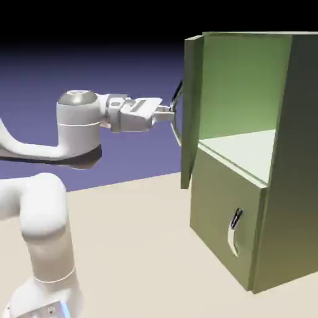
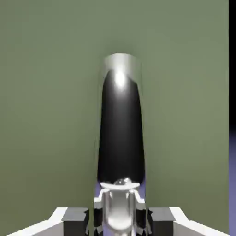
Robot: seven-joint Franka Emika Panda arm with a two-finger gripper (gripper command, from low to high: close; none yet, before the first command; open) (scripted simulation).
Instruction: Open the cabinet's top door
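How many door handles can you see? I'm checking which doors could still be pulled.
2: the top door's handle, clamped in the gripper at the swung-open top door; the lower handle on the shut lower door.

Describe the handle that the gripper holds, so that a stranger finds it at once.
Find the olive-green cabinet. Its top door stands swung open. The handle on that door's outer face, long, curved, silver-and-black, sits in the shut gripper; the lower door's handle is shorter and untouched.

Tool on handle (top door)
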